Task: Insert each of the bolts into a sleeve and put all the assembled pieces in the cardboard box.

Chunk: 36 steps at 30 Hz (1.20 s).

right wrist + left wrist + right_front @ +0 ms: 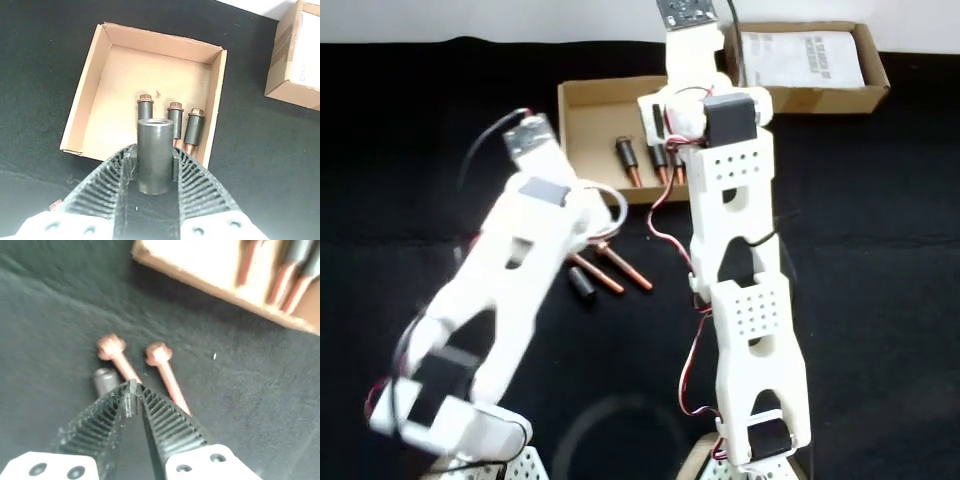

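My right gripper is shut on a dark sleeve, held upright above the near edge of the open cardboard box. Three sleeved bolts lie side by side in that box, also seen from above as assembled pieces. My left gripper is shut with nothing in it, its tips over the shank of one of two bare copper bolts on the black cloth. A loose dark sleeve lies beside them. From above, bolts and sleeve lie just in front of the box.
A second cardboard box with a white sheet on top stands at the back right, also as a box in the right wrist view. The white left arm and right arm stand over the black table cloth.
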{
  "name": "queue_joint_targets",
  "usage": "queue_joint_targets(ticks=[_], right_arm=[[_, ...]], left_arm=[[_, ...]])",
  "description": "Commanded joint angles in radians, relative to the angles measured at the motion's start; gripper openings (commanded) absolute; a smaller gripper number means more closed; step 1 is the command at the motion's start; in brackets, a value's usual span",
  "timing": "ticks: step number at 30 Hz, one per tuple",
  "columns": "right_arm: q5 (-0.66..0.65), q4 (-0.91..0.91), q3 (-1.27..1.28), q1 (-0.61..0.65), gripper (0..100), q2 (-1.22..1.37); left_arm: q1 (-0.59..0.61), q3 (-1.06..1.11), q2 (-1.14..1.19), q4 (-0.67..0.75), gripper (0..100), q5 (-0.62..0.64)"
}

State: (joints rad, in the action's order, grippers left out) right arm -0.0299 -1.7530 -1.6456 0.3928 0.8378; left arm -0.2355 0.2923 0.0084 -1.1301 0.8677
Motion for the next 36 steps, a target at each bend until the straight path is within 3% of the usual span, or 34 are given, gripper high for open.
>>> queue_joint_targets(ticks=[1,5,12,33,36], right_arm=[[0.0,-0.013,-0.119,-0.008,0.8,-0.079],[-0.003,-0.013,-0.119,-0.008,0.8,-0.077],[-0.005,-0.012,-0.119,-0.05,0.8,-0.079],[-0.006,-0.012,-0.047,-0.054,0.8,-0.076],[-0.006,-0.012,-0.047,-0.051,0.8,-0.077]], left_arm=[[-0.061,-0.214,0.133,-0.086,1,0.049],[-0.119,-0.372,0.225,-0.183,2,0.117],[-0.142,-0.403,0.364,-0.19,17,0.209],[-0.125,-0.433,0.611,-0.058,17,0.298],[-0.108,-0.446,0.638,-0.061,5,0.298]])
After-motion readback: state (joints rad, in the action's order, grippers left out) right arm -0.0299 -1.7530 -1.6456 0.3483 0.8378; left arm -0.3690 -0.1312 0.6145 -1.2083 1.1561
